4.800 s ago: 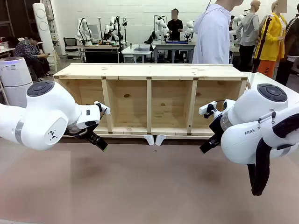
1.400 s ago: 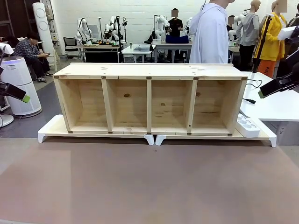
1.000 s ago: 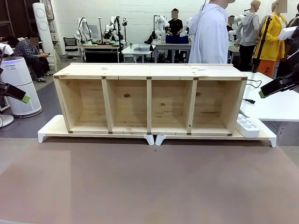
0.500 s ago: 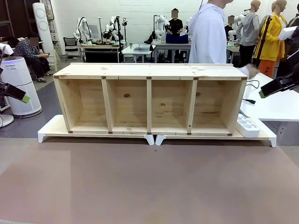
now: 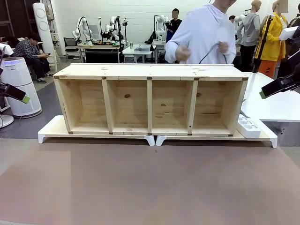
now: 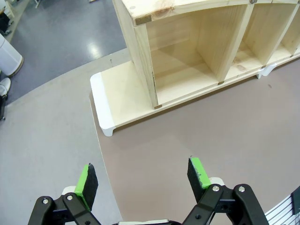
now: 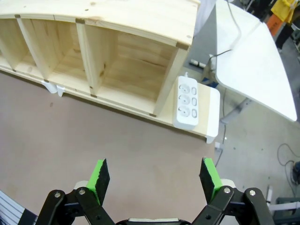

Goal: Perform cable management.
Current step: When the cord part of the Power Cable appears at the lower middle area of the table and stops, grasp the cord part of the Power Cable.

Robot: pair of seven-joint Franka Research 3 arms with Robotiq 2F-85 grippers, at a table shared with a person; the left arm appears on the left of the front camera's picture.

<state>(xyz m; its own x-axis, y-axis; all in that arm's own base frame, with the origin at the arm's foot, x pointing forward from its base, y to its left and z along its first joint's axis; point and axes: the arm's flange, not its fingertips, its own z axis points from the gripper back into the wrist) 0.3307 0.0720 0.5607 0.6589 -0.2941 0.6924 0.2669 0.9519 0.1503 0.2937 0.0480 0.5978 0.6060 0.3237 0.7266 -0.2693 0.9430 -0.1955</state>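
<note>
A person stands behind the wooden shelf (image 5: 150, 71) and holds the thin black cable (image 5: 207, 53) in both hands above its top board. My left gripper (image 6: 143, 176) is open with nothing between its green pads. It hovers high over the brown table near the shelf's left end, at the far left edge (image 5: 18, 93) of the front view. My right gripper (image 7: 154, 176) is also open and holds nothing. It hovers above the table near the shelf's right end, at the far right edge (image 5: 276, 87) of the front view.
The shelf has several open compartments and rests on white base boards (image 5: 51, 131). A white power strip (image 7: 191, 103) lies on the base at the right end (image 5: 248, 126). A white side table (image 7: 253, 70) stands beyond it. An air purifier (image 5: 16, 84) stands at the far left.
The person has turned to face the shelf and lifted the cable off the white side table. Both arms, earlier low in front of the shelf, stay raised at the sides.
</note>
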